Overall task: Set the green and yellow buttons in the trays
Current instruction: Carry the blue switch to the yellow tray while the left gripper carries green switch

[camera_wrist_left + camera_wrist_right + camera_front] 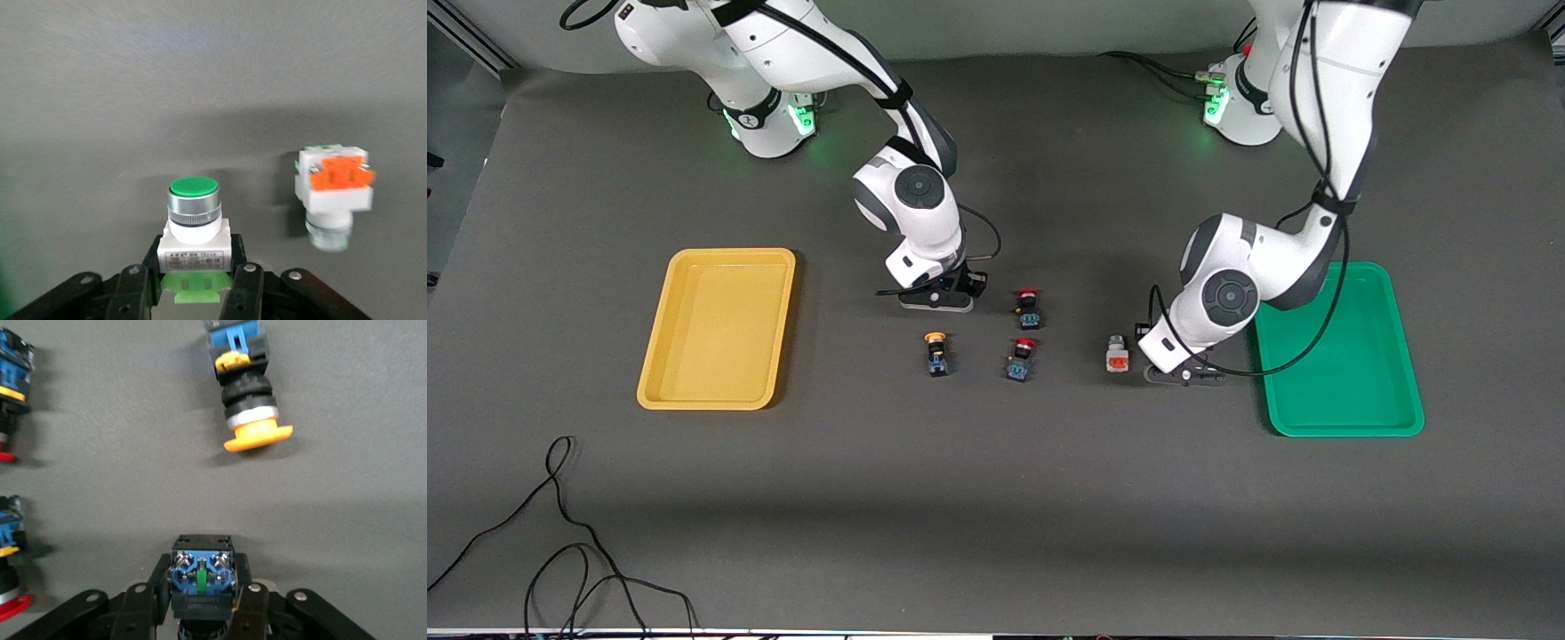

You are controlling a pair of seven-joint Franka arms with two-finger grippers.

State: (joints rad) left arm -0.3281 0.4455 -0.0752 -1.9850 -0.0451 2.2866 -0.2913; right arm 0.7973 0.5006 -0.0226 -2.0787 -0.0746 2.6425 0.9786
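In the left wrist view my left gripper (194, 261) is shut on a white-bodied button with a green cap (193, 200) that lies on its side between the fingers. In the front view this gripper (1183, 373) is down beside the green tray (1352, 418), and the arm hides its button. My right gripper (201, 583) is shut on a black-and-blue button body (201, 572) whose cap is hidden. In the front view it (938, 300) sits low, between the yellow tray (716, 391) and the red switches. A yellow-capped button (935, 353) (248, 400) lies close to it.
A white switch with an orange block (1117, 354) (333, 193) lies beside the left gripper. Two red-capped switches (1029, 307) (1021, 358) sit in the middle of the table. A loose black cable (560, 533) trails near the front edge. Both trays hold nothing.
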